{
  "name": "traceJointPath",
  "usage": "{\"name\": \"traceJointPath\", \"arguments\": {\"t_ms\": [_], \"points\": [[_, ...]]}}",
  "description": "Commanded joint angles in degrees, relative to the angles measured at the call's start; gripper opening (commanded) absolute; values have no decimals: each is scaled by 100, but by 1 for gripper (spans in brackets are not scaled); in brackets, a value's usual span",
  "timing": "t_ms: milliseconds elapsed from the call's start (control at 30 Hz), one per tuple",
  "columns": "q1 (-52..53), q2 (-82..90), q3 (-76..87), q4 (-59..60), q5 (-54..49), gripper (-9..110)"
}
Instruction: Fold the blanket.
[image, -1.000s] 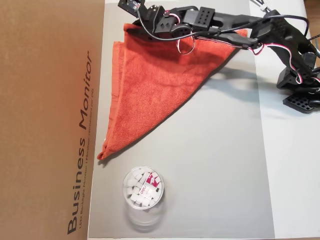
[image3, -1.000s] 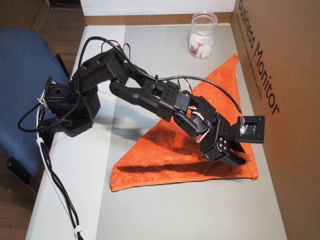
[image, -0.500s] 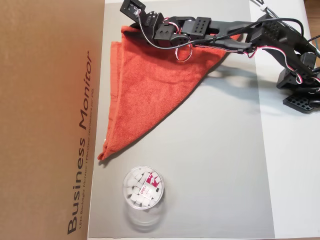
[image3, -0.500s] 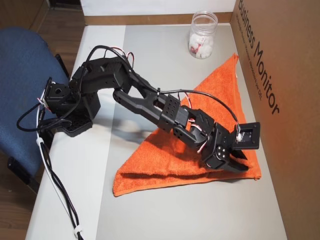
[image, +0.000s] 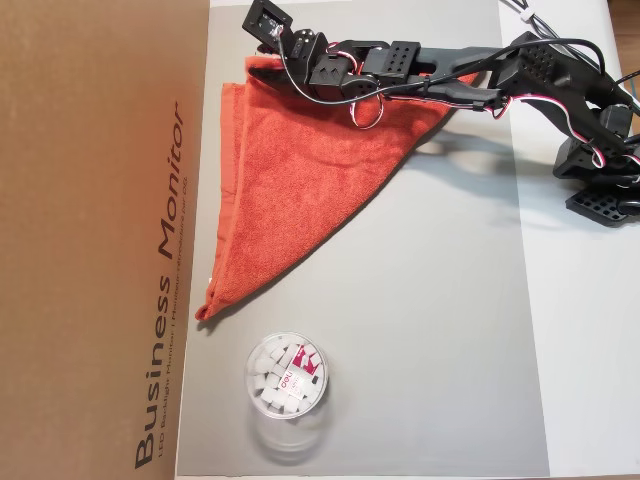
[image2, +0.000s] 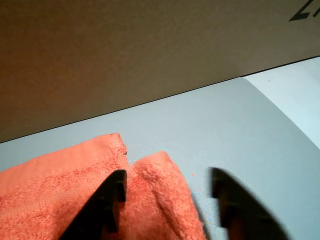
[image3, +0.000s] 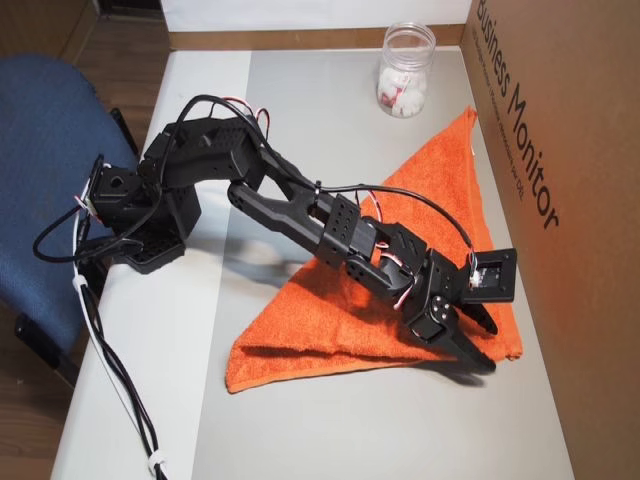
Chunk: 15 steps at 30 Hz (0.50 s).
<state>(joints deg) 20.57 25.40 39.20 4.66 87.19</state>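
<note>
Two layers of the blanket (image: 300, 170) lie as a triangle on the grey mat (image: 430, 330), one corner laid onto another at about eleven o'clock. The gripper (image2: 167, 186) hangs just above these corners, jaws spread and holding nothing, probably after letting the cloth go.

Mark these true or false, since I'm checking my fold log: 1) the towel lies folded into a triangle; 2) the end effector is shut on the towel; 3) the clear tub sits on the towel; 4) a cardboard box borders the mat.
1) True: the orange towel lies as a triangle.
2) False: the end effector is open, jaws apart over a towel corner.
3) False: the clear tub stands on the grey mat, apart from the towel.
4) True: the cardboard box lies alongside.
</note>
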Motion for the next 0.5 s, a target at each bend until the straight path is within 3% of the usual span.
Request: {"name": "traceJointPath", "arguments": {"t_ms": [0, 233, 467], "points": [[-44, 193, -220, -70, -18, 21], [-9, 633, -167, -26, -18, 21], [149, 1881, 949, -26, -26, 21]]}}
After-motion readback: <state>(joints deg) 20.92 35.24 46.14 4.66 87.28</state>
